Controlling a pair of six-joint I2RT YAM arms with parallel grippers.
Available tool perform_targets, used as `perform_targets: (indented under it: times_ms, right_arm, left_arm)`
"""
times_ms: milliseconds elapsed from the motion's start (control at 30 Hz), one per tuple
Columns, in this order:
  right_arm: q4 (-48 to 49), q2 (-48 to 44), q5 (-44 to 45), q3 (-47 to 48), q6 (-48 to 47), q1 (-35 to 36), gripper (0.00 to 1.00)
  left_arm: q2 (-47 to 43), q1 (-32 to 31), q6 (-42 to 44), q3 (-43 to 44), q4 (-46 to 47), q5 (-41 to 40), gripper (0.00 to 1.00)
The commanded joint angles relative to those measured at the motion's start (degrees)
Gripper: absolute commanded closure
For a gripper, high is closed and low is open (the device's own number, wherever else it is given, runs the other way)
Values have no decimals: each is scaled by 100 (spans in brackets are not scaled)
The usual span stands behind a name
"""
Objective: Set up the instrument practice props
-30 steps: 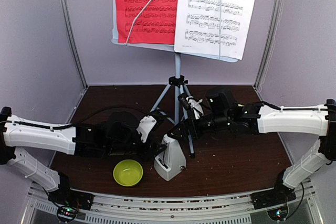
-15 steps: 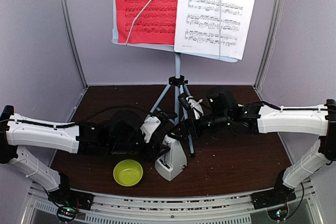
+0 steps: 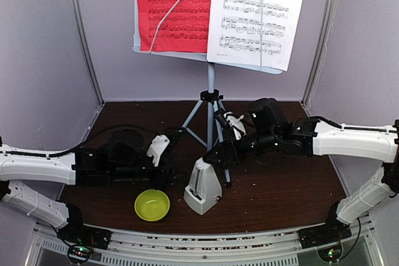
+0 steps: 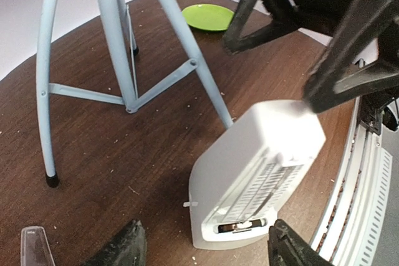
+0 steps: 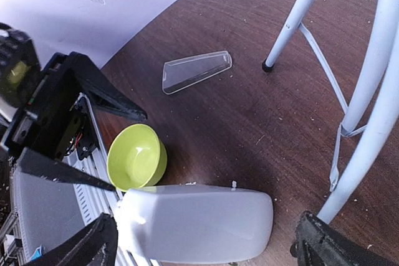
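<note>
The metronome (image 3: 202, 188) stands upright on the table (image 3: 287, 185), by the stand's (image 3: 211, 91) legs and near the bowl (image 3: 152, 204). The left gripper (image 4: 207, 244) is wide and holds nothing. The right gripper (image 3: 217, 154) is wide too, just over the metronome's top. The red sheet (image 3: 174, 7) and white sheet (image 3: 259, 14) sit on the stand. They show printed notes, and any words are too small to read.

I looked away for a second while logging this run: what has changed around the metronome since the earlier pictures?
The left claw opened wider and drew back leftward, away from the metronome. The metronome, the open right claw above its top, the music stand and the green bowl stayed roughly in place.
</note>
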Motion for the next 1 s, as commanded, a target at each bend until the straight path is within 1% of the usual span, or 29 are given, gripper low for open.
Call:
perform_targets:
  times_ms: [0,67,133,167,233,267,333,400,500,567,633,833,967]
  right_arm:
    - [-331,-530,161,0,-101,35,0]
    - [-369,-790,244,-249,-72,33,0]
    - [-398,-1036,337,-604,-13,43,1]
    - [-403,-1111,359,-787,25,40,3]
    - [-367,-1218,366,-1181,142,56,9]
    - [-239,-1246,396,-1479,219,84,12]
    - [175,-1246,523,-1952,412,190,16]
    - [538,-1137,661,-2197,571,325,19]
    - [951,-695,862,-2277,738,513,28]
    - [1261,-352,884,-2253,896,580,36]
    - [1452,-36,856,-2190,1012,617,41]
    - [1530,691,786,-1879,1023,667,42]
    - [1428,933,860,-1688,944,669,45]
  left_arm:
    - [-128,267,-66,-162,297,69,32]
    - [-86,392,-122,-178,274,5,34]
    - [54,523,-181,-122,51,-165,38]
    - [123,592,-205,-76,-56,-234,40]
    - [227,666,-208,17,-149,-306,42]
    - [266,686,-208,43,-160,-325,43]
    - [320,709,-223,90,-146,-322,43]
    - [377,710,-276,125,-152,-307,44]
    - [410,727,-491,131,-183,-350,44]
    - [417,728,-593,108,-194,-347,44]
    - [413,728,-644,114,-277,-345,44]
    - [224,736,-575,98,-550,-445,44]
    - [134,754,-529,91,-652,-510,44]
